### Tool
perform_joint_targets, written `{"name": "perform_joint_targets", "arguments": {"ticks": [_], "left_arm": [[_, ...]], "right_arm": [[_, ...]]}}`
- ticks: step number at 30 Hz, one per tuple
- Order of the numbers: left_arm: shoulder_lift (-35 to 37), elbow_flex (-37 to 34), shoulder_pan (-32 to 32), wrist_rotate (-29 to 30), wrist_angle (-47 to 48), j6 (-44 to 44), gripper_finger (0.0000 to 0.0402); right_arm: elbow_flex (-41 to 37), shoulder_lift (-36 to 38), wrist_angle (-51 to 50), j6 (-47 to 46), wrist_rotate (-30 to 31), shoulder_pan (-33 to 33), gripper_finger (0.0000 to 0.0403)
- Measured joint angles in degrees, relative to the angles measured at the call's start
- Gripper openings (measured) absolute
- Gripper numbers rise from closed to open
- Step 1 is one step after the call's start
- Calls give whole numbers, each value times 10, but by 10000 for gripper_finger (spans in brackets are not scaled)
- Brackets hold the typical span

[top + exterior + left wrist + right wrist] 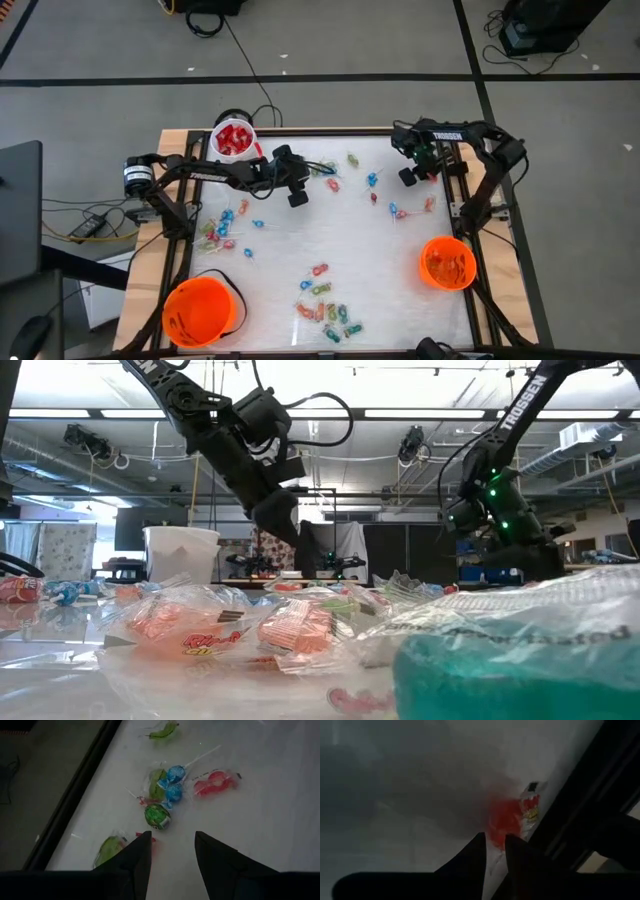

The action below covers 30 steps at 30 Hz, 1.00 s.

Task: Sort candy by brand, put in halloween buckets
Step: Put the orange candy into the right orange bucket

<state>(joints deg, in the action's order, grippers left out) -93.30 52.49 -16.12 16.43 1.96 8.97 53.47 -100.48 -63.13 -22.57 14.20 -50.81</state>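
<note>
Left edge of table (300, 235): orange bucket (198, 310) sits at the near left corner; it is empty. Beside the far left corner, white pail (234, 139) holds red packets. Between the two, a cluster of blue and pink lollipops (222, 228) lies along the left rim.

Left gripper (297, 197) hovers over the table's far-middle area. Its fingers (137, 857) stand apart with a clear gap and nothing between them. Just ahead of the tips, in the left wrist view: a green round sweet (157, 816), two blue lollipops (172, 782), a red wrapped piece (215, 782). No contact seen with any of them.

Centre, near edge: a mixed pile of candy (325, 312), pink, green and blue wrappers, with a few strays toward mid-table.

Right side: second orange bucket (447, 263) stands by the right rim, orange-toned pieces inside. A few lollipops (397, 212) lie scattered between it and the far edge.

Right gripper (409, 177) is low at the far right corner, close beside the black frame rail (590, 800). Its fingers (475, 851) are drawn nearly together, a narrow slit left. A red packet (507, 822) lies right at the tips; cannot tell whether it is pinched or merely touched.
</note>
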Motion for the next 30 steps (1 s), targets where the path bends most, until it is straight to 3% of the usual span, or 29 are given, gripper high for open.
{"name": "perform_joint_targets", "arguments": {"ticks": [4, 7, 16, 21, 30], "left_arm": [[0, 0, 0, 0, 3, 0, 157], [0, 0, 0, 0, 7, 7, 157], [0, 20, 0, 1, 41, 13, 157], [0, 22, 0, 2, 56, 13, 157], [0, 22, 0, 1, 69, 13, 157]], "right_arm": [[0, -3, -6, 6, 1, 6, 59], [0, 15, -14, 20, -35, 16, 23], [0, 178, -77, 28, -189, 117, 6], [0, 273, -163, -36, -262, 215, 6], [0, 399, -248, -247, -376, 405, 6]]}}
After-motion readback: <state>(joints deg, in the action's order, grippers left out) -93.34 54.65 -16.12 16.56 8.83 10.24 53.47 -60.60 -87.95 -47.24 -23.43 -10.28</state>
